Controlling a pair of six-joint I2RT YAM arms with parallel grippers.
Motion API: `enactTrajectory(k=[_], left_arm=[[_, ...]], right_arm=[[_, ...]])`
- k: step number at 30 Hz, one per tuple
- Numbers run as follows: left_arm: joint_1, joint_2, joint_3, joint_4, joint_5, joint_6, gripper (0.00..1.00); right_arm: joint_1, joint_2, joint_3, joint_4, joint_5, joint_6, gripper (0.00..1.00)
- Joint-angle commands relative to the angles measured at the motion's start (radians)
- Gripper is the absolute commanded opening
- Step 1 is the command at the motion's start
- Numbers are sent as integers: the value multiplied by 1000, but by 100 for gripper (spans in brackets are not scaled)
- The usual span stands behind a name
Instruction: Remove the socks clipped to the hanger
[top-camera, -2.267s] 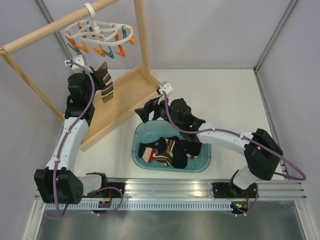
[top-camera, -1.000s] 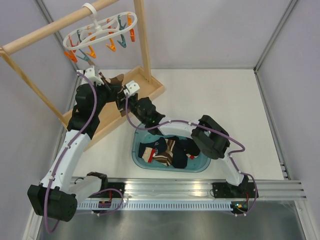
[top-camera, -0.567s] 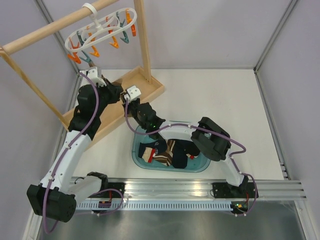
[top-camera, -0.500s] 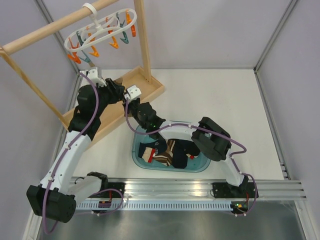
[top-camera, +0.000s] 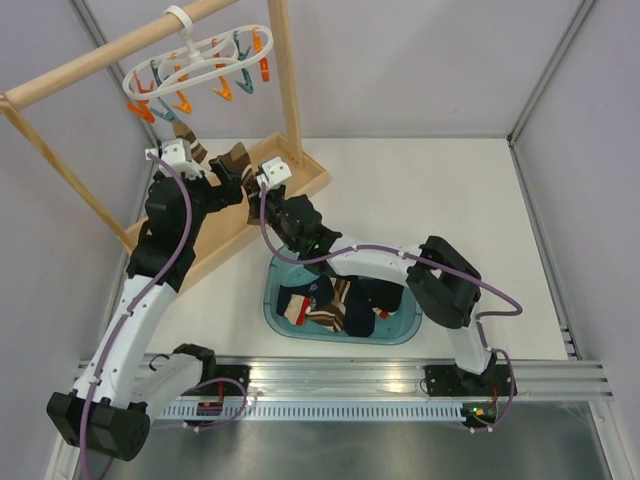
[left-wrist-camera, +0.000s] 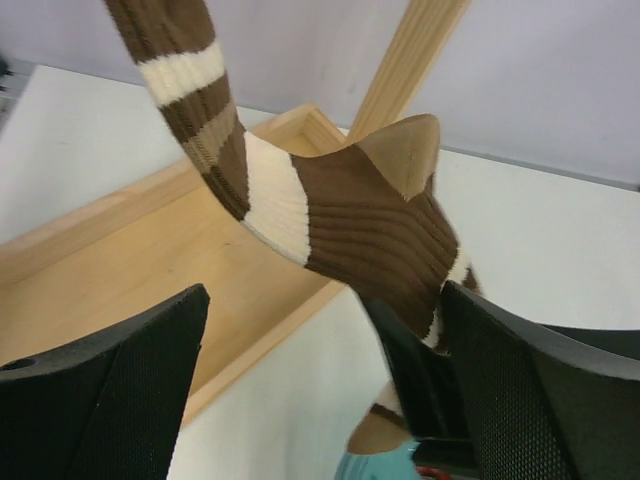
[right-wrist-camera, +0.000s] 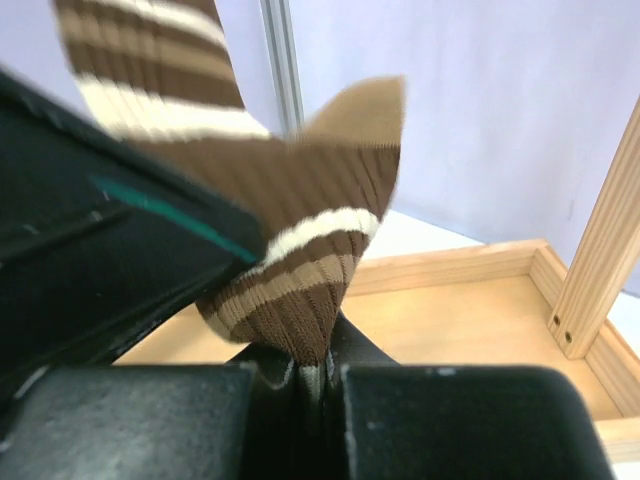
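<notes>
The left gripper (left-wrist-camera: 320, 330) gapes wide around the striped sock (left-wrist-camera: 350, 220), holding nothing. The sock runs up toward the hanger (top-camera: 197, 60), seemingly still clipped. The right gripper (right-wrist-camera: 308, 368) pinches its lower end; next, probably a downward tug to free it.

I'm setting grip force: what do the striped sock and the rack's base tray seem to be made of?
The striped sock: soft ribbed knit, matte; fine ridges show, and it folds where the right gripper pinches it. The base tray: probably unpainted pale wood; faint grain visible.
</notes>
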Motion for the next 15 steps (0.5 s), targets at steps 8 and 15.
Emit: enactTrajectory(k=[8, 15], left_arm=[[34, -73, 31, -89, -190, 147, 100], [106, -84, 40, -97, -59, 98, 100]], right_arm=[[3, -97, -39, 23, -8, 38, 1], [3, -114, -56, 8, -31, 34, 1]])
